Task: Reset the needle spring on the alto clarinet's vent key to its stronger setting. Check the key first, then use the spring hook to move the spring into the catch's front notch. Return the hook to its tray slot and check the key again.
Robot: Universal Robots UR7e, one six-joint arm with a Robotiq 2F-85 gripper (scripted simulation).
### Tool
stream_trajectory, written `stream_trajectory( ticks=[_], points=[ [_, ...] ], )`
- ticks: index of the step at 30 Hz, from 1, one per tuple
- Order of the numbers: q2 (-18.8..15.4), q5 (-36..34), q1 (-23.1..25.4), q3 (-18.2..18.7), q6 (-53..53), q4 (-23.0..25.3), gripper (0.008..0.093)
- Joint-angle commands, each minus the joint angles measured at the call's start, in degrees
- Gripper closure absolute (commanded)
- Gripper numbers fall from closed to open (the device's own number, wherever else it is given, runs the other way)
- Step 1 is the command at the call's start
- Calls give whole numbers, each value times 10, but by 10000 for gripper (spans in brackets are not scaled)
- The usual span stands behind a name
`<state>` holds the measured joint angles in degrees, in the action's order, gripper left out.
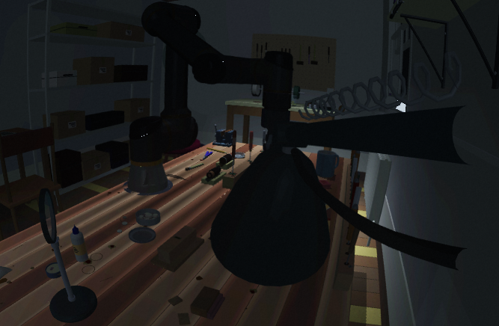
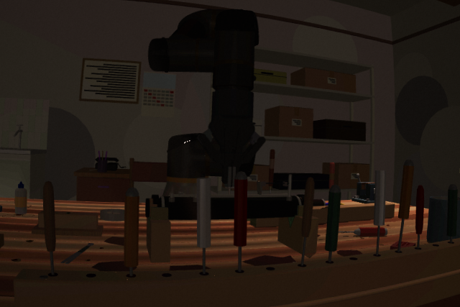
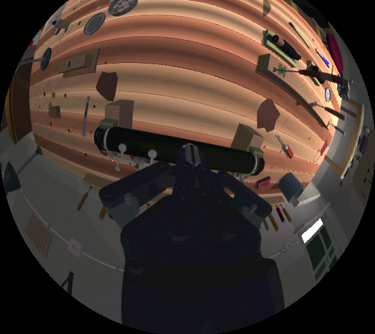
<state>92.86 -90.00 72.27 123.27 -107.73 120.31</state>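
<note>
My gripper [image 3: 190, 155] points down at the black alto clarinet body [image 3: 178, 150], which lies across two wooden cradle blocks [image 3: 119, 113] on the bench, and the fingers are closed with nothing between them. The silver keywork [image 3: 134, 158] sits on the clarinet's near side, left of the fingertips. In the second side camera the gripper [image 2: 232, 177] hangs just over the clarinet [image 2: 230, 207]. A long tray [image 3: 290, 87] lies to the right on the bench with a thin hook tool [image 3: 281, 71] at its near end. In the side camera a dark lamp shade [image 1: 271, 215] hides the clarinet.
Behind the bench stand shelves with boxes [image 2: 308, 110], and the arm's base [image 1: 147, 161] is on the bench's far side. A rack of upright tool handles [image 2: 239, 214] lines the bench's front edge. Small dishes [image 3: 122, 3], wooden blocks [image 3: 78, 62], leather scraps [image 3: 267, 115] and a red screwdriver [image 3: 285, 148] lie scattered on the wood.
</note>
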Motion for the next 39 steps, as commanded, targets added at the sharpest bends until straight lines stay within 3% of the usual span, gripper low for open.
stream_trajectory(
  ticks=[1,12,29,39],
  points=[
    [10,0,0,-12,0,-20,934],
    [28,0,-1,-30,-1,-57,934],
    [91,0,-7,-128,-7,-217,934],
    [100,0,-9,-155,-9,-254,934]
  ],
)
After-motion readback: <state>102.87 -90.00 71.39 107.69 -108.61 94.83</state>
